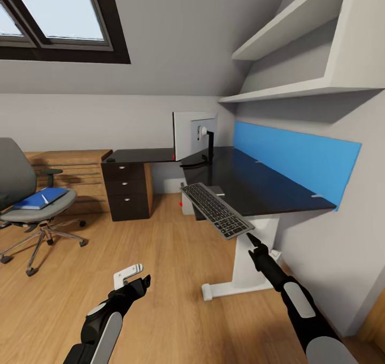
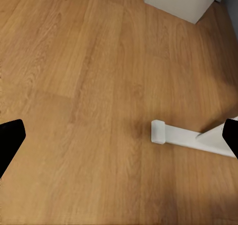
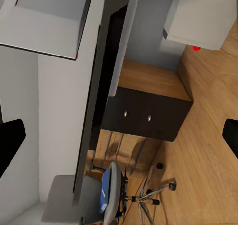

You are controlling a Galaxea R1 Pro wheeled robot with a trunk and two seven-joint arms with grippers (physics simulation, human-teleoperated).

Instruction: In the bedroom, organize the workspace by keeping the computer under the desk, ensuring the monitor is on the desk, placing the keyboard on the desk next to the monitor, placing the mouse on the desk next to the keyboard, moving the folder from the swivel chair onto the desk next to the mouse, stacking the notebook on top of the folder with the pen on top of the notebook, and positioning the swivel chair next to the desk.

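Note:
The keyboard lies tilted over the near left corner of the black desk, its near end jutting past the edge. My right gripper is open just below that end; in the right wrist view the keyboard runs edge-on between the spread fingers, and contact cannot be told. The monitor stands on the desk, back toward me. The computer sits under the desk. The blue folder rests on the swivel chair at the left. My left gripper is open above the floor.
The desk's white foot lies on the wood floor between my arms, also seen as the white foot. A dark drawer unit and a light-wood chest stand behind the chair. A blue wall panel and shelves line the right wall.

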